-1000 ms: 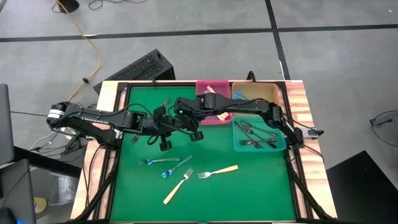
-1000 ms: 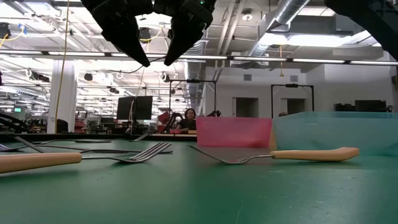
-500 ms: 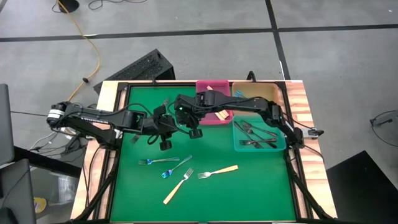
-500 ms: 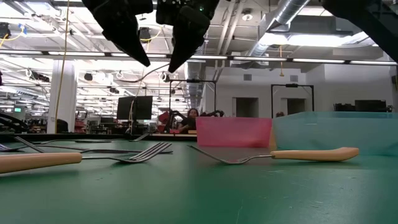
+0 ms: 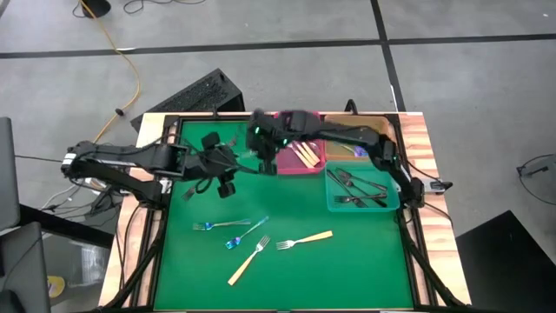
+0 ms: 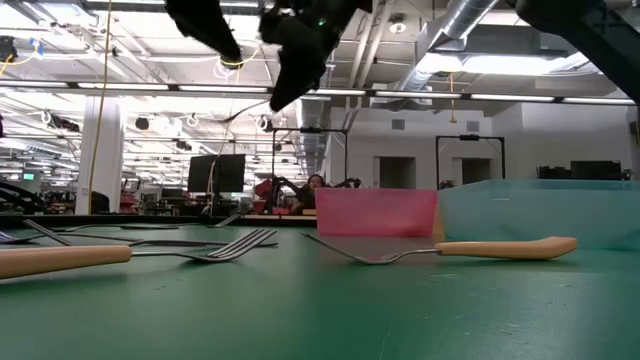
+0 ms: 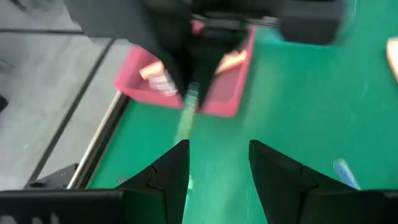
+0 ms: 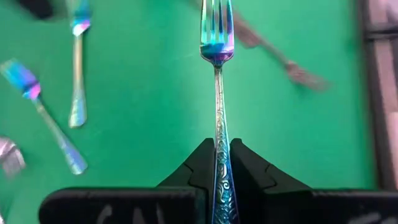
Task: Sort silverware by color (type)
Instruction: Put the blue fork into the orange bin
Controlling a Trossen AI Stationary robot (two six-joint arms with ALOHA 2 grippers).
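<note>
Beside the pink bin (image 5: 300, 156), the left tool (image 5: 228, 178) has spread and let go; the right tool (image 8: 216, 163) now pinches the iridescent fork (image 8: 216, 93), apparently handed over for binning.

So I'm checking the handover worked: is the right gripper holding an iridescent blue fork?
Yes, the right gripper is shut on the handle of an iridescent blue fork, its tines pointing away over the green mat.

Grey concrete floor (image 5: 486, 104) surrounds the table; ceiling lights (image 6: 60, 90) and ducts (image 6: 455, 25) hang over an open hall.
</note>
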